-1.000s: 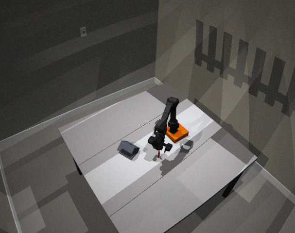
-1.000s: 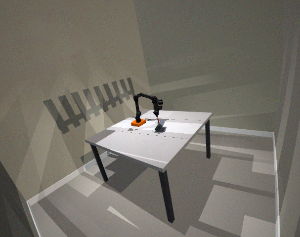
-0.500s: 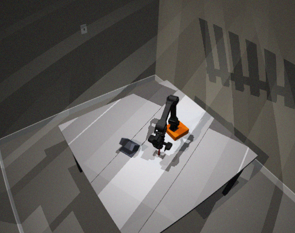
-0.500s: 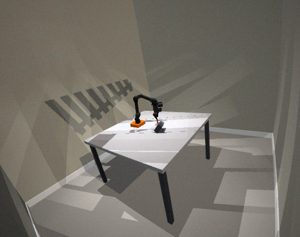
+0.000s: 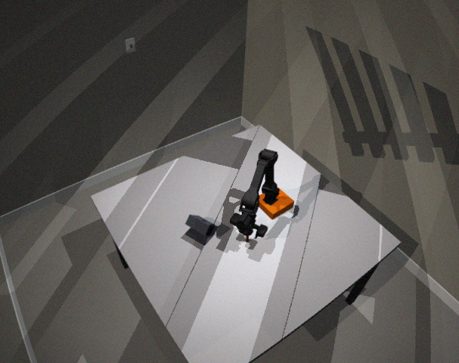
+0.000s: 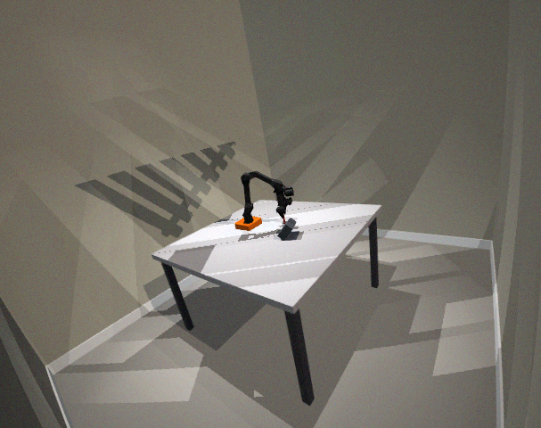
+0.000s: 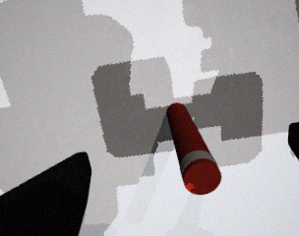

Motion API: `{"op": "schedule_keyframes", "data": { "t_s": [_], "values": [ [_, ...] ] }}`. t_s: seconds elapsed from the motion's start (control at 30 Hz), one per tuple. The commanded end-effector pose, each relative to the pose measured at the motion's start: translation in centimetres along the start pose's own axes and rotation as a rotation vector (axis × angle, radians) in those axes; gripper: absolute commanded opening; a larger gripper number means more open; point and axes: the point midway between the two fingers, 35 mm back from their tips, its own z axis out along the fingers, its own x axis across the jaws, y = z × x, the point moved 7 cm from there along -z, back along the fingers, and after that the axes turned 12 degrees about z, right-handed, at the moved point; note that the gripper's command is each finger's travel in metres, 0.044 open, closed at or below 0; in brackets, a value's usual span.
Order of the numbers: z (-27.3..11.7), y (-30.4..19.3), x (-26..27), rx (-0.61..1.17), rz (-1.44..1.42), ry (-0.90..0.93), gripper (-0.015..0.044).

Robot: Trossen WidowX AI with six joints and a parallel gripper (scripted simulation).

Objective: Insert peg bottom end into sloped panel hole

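Observation:
The red peg (image 5: 247, 238) (image 6: 284, 219) (image 7: 191, 135) stands on the table (image 5: 237, 289) (image 6: 261, 258). It looks round, with a grey band near its top end. My gripper (image 5: 248, 233) (image 6: 282, 213) (image 7: 191, 147) is open and empty, pointing down over the peg. In the wrist view the peg shows between the two wide-apart fingers, its top a little right of the middle; neither finger touches it. The dark grey sloped panel (image 5: 200, 224) (image 6: 287, 228) stands left of the peg in the top view. A dark patch, seemingly its hole, shows on the face towards the arm.
The orange arm base (image 5: 277, 205) (image 6: 248, 224) sits behind the gripper, with the arm arching over from it. The panel stands close beside the gripper. Arm shadows and bright light bands cross the table top.

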Motion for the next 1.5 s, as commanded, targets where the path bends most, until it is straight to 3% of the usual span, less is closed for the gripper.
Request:
{"op": "schedule_keyframes", "data": {
  "t_s": [0.0,0.4,0.9,1.13,1.47],
  "values": [
    [0.8,-0.1,-0.1,0.005,-0.004,-0.005,0.0440],
    [2.3,-0.3,-0.1,0.005,-0.004,-0.006,0.0440],
    [2.0,-0.2,-0.1,0.003,0.000,-0.001,0.0046],
    [2.0,-0.2,-0.1,0.003,0.000,-0.001,0.0000],
    [-1.0,0.1,0.0,0.003,-0.002,-0.002,0.0000]
  ]
}}
